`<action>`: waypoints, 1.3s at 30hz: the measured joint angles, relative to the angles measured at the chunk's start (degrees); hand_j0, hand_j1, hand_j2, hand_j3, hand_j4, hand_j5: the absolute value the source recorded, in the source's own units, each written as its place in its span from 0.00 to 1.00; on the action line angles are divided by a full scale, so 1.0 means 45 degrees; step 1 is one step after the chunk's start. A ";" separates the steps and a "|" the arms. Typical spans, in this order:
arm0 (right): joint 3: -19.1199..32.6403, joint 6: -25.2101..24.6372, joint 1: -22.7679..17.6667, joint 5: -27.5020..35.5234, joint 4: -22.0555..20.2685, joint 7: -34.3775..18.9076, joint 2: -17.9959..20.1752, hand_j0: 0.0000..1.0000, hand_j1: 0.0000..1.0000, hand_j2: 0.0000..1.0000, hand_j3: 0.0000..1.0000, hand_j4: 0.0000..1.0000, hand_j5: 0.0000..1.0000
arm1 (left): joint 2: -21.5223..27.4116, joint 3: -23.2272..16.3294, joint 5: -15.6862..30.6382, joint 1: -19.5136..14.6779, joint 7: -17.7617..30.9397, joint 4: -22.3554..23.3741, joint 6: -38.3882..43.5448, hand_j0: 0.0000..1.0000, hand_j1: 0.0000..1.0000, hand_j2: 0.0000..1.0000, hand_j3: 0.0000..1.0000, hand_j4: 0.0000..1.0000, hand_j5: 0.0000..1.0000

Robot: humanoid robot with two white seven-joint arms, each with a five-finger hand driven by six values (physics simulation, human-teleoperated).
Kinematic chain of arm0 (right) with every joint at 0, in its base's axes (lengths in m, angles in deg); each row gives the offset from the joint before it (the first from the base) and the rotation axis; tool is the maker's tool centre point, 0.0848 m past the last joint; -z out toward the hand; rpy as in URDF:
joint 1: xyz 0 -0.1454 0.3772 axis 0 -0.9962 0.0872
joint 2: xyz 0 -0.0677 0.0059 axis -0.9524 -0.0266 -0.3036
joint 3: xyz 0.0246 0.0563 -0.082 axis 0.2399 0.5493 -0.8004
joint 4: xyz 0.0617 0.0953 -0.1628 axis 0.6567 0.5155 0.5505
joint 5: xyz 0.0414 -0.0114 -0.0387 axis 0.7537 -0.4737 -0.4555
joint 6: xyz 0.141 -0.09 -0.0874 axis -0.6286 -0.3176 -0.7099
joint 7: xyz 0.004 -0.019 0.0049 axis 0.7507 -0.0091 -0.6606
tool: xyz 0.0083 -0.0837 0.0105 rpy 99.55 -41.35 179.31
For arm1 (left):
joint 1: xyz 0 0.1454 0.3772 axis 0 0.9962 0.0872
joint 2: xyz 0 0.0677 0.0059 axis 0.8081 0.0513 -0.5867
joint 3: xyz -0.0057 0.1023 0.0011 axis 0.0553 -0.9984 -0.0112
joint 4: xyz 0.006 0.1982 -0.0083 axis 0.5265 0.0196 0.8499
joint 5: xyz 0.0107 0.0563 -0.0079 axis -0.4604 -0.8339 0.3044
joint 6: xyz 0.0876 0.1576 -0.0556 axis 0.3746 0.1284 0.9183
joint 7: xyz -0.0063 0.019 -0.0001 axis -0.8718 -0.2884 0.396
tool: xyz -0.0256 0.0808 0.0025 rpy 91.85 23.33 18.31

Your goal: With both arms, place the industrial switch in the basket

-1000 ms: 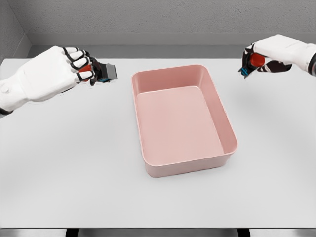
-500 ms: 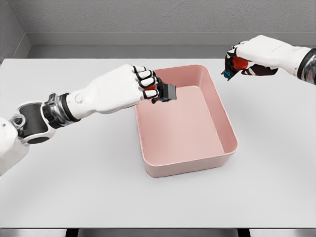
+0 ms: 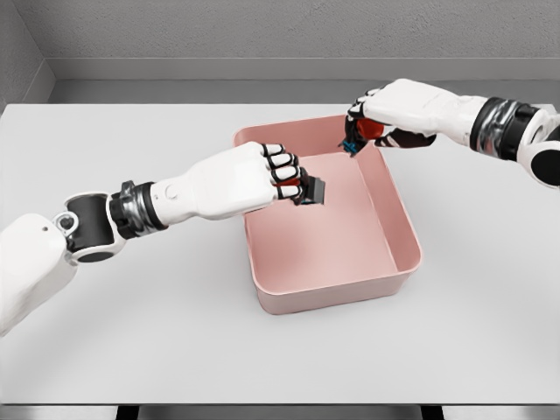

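My left robot hand (image 3: 262, 175) grips a dark grey, red-buttoned industrial switch (image 3: 308, 188) above the pink rectangular plastic basket (image 3: 398, 232) on the white counter (image 3: 131, 332). My right robot hand (image 3: 378, 118) pinches a 2nd red-and-blue switch (image 3: 359, 136), mostly hidden by fingers, over the basket's far rim.

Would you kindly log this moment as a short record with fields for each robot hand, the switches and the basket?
left robot hand: shut on a dark industrial switch, held over the basket's inside
right robot hand: shut on a red and blue industrial switch, above the basket's far rim
basket: pink, rectangular, nothing inside yet
table: white
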 measured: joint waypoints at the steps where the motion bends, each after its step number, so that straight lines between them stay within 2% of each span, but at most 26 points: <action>1: -0.0074 -0.0006 0.0020 0.0002 0.0000 0.0002 -0.0107 0.48 0.48 0.48 0.48 0.48 0.48 | 0.0006 0.0001 0.0005 0.0000 0.0000 -0.0002 -0.0001 0.80 0.80 0.80 0.80 0.80 0.80; 4: -0.0252 -0.0038 0.0020 0.0002 -0.0001 0.0000 -0.0419 0.48 0.48 0.48 0.48 0.48 0.48 | 0.0026 0.0001 0.0014 0.0019 -0.0001 -0.0008 -0.0002 0.87 0.87 0.87 0.87 0.87 0.87; 8: -0.0329 -0.0098 0.0020 -0.0003 0.0000 0.0002 -0.0604 0.50 0.50 0.50 0.50 0.50 0.50 | 0.0027 0.0001 0.0010 0.0020 0.0001 -0.0010 -0.0003 0.88 0.88 0.88 0.88 0.88 0.88; 9: -0.0324 -0.0113 0.0020 -0.0009 0.0006 0.0002 -0.0619 0.79 0.79 0.79 0.79 0.79 0.79 | 0.0026 0.0002 0.0012 0.0020 0.0000 -0.0010 -0.0003 0.88 0.88 0.88 0.88 0.88 0.88; 10: -0.0306 -0.0192 0.0039 -0.0011 0.0017 0.0001 -0.0630 0.99 0.99 0.99 0.99 0.99 0.99 | 0.0025 0.0002 0.0013 0.0020 0.0000 -0.0009 -0.0003 0.88 0.88 0.88 0.88 0.88 0.88; 14: -0.0260 -0.0846 0.0039 -0.0065 0.0022 0.0004 -0.0635 1.00 1.00 1.00 1.00 1.00 1.00 | 0.0019 0.0002 0.0015 0.0078 0.0000 0.0016 -0.0003 0.91 0.91 0.91 0.91 0.91 0.91; 15: -0.0253 -0.0914 0.0039 -0.0072 0.0021 0.0004 -0.0637 1.00 1.00 1.00 1.00 1.00 1.00 | 0.0014 0.0002 0.0023 0.0098 0.0000 0.0029 -0.0003 0.93 0.93 0.93 0.93 0.93 0.93; 16: -0.0250 -0.0960 0.0039 -0.0078 0.0021 0.0004 -0.0643 1.00 1.00 1.00 1.00 1.00 1.00 | 0.0021 0.0014 0.0049 0.0078 0.0000 0.0040 -0.0003 1.00 1.00 1.00 1.00 1.00 1.00; 20: -0.0253 -0.1053 0.0039 -0.0088 0.0019 0.0004 -0.0654 1.00 1.00 1.00 1.00 1.00 1.00 | 0.0360 0.0077 0.0323 0.0020 -0.0003 -0.0038 -0.0003 1.00 1.00 1.00 1.00 1.00 1.00; 25: 0.0189 -0.1115 -0.0039 -0.0075 0.0032 0.0003 -0.0404 1.00 1.00 1.00 1.00 1.00 1.00 | 0.1907 0.0158 0.0909 -0.0039 -0.0017 -0.0230 -0.0003 1.00 1.00 1.00 1.00 1.00 1.00; 28: 0.1008 -0.1124 -0.0176 -0.0036 0.0036 0.0003 0.0200 1.00 1.00 1.00 1.00 1.00 1.00 | 0.3076 0.0170 0.1351 0.0078 -0.0019 -0.0275 -0.0003 1.00 1.00 1.00 1.00 1.00 1.00; 32: 0.2049 -0.1133 -0.0917 0.0007 0.0236 0.0002 0.1137 1.00 1.00 1.00 1.00 1.00 1.00 | 0.4665 0.0176 0.2163 0.0508 -0.0019 -0.0283 -0.0001 1.00 1.00 1.00 1.00 1.00 1.00; 37: 0.2919 -0.1122 -0.1191 -0.0003 0.1707 0.0004 0.1674 1.00 1.00 1.00 1.00 1.00 1.00 | 0.6145 0.0241 0.2986 0.1230 -0.0020 -0.0200 -0.0001 1.00 1.00 1.00 1.00 1.00 1.00; 39: 0.3191 -0.1116 -0.1347 -0.0032 0.2322 0.0003 0.1824 1.00 1.00 1.00 1.00 1.00 1.00 | 0.6522 0.0300 0.3116 0.1230 -0.0021 0.0092 -0.0003 1.00 1.00 1.00 1.00 1.00 1.00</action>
